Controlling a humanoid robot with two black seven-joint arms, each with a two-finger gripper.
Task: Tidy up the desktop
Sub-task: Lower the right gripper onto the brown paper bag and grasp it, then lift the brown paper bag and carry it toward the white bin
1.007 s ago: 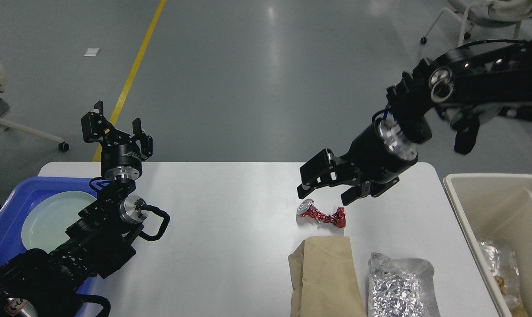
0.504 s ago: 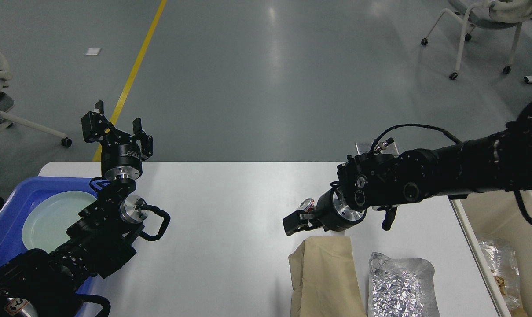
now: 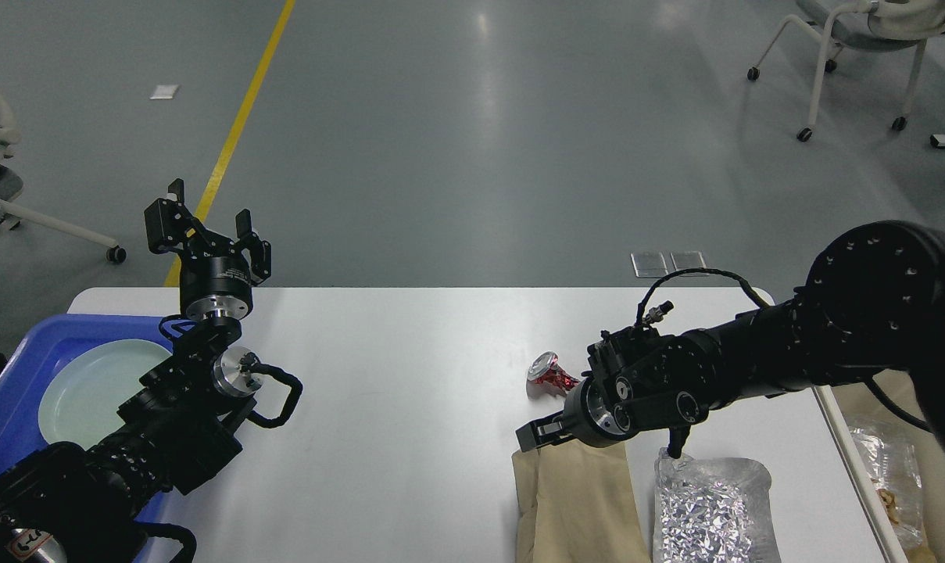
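Desktop (image 3: 409, 367): white, glossy, rounded far corners; fills the near half of the view, grey floor beyond.
Left gripper (image 3: 206, 227): raised above the far left corner of the desktop, fingers spread wide, holding nothing.
Right gripper (image 3: 541, 432): low at the far edge of the paper bag, pointing left; seen dark and side-on (fingers not separable), so opening cannot be told, nor any hold.
Crushed can (image 3: 549, 374): red with a silver end, lying on the desktop just beyond the right gripper, partly hidden by the wrist.
Paper bag (image 3: 578, 500): tan, flat on the near edge, right of centre, running out of view.
Foil bag (image 3: 710, 508): crinkled silver, just right of the paper bag, close beside it.
Tray (image 3: 19, 375): blue plastic, at the left end of the desktop, partly behind the left arm.
Plate (image 3: 89, 391): pale green, lying inside the tray.
Bin (image 3: 878, 469): beige, off the right end, mostly covered by the right arm; clear wrapper scraps inside.
Chair (image 3: 855, 47): white frame on wheels, far right on the floor.
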